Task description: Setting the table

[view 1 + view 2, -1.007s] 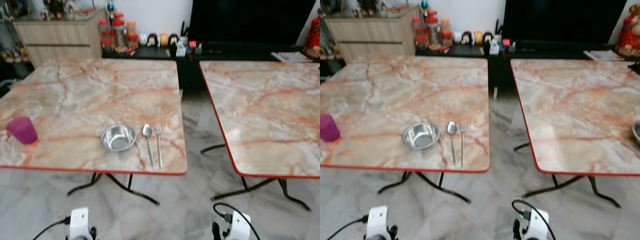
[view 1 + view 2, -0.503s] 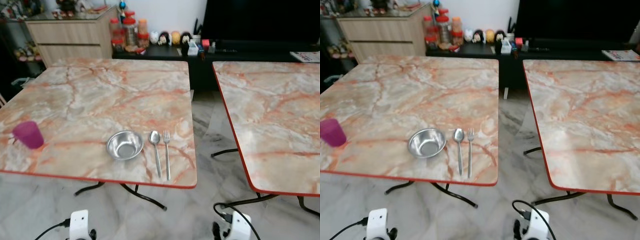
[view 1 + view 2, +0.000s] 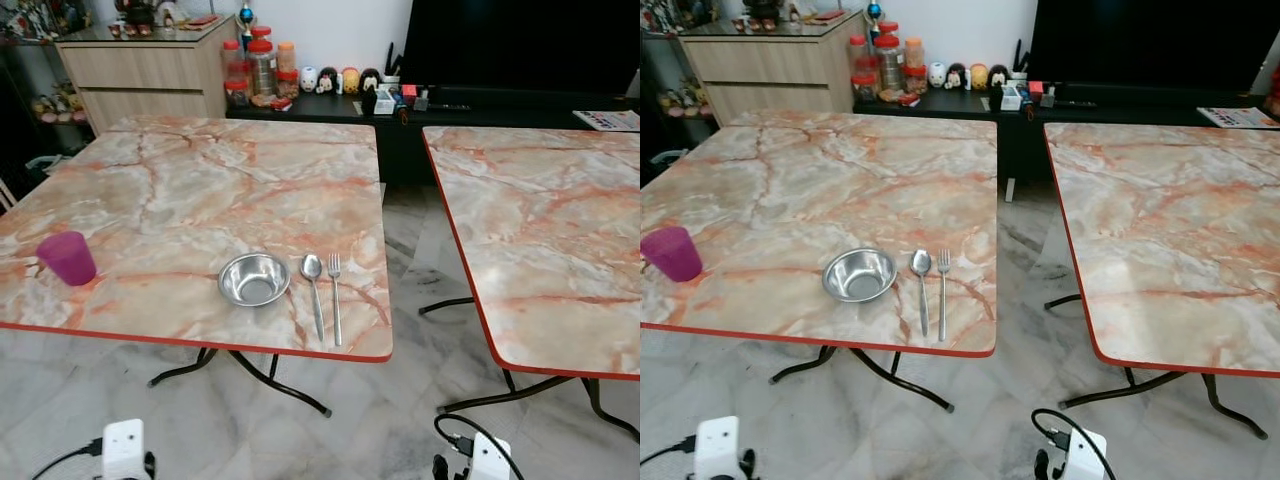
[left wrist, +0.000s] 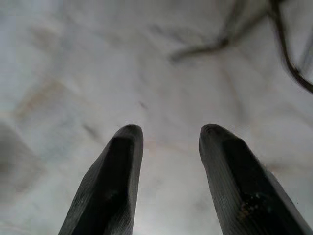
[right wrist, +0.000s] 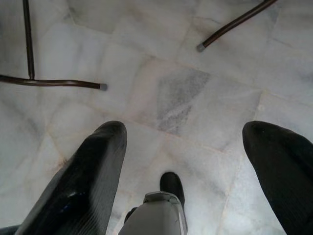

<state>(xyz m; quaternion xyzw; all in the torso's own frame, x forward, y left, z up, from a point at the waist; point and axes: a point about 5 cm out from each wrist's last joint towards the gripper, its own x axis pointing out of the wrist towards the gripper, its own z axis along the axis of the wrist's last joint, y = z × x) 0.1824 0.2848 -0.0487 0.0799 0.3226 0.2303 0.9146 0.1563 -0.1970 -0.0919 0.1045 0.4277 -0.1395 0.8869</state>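
Note:
A steel bowl (image 3: pixel 254 279) sits near the front edge of the left marble table (image 3: pixel 200 190). Just right of it lie a spoon (image 3: pixel 314 290) and a fork (image 3: pixel 335 295), side by side, handles toward me. A purple cup (image 3: pixel 67 258) stands at the table's left front. Both arms hang low by the floor. My left gripper (image 4: pixel 166 131) is open over the tiles with nothing between its fingers. My right gripper (image 5: pixel 183 129) is open wide above the floor, also with nothing in it.
A second marble table (image 3: pixel 540 220) stands to the right, with a floor gap (image 3: pixel 410 240) between the two. Behind are a wooden cabinet (image 3: pixel 140 65), jars (image 3: pixel 262 65), figurines on a dark TV bench (image 3: pixel 480 105) and a black screen (image 3: pixel 520 40). Table legs (image 5: pixel 54 83) spread on the floor.
The camera has shifted and the picture has sharpened; the tables sit slightly differently in view. The left wrist has moved left and the right one slightly lower in the eye views. Nothing on the table has moved.

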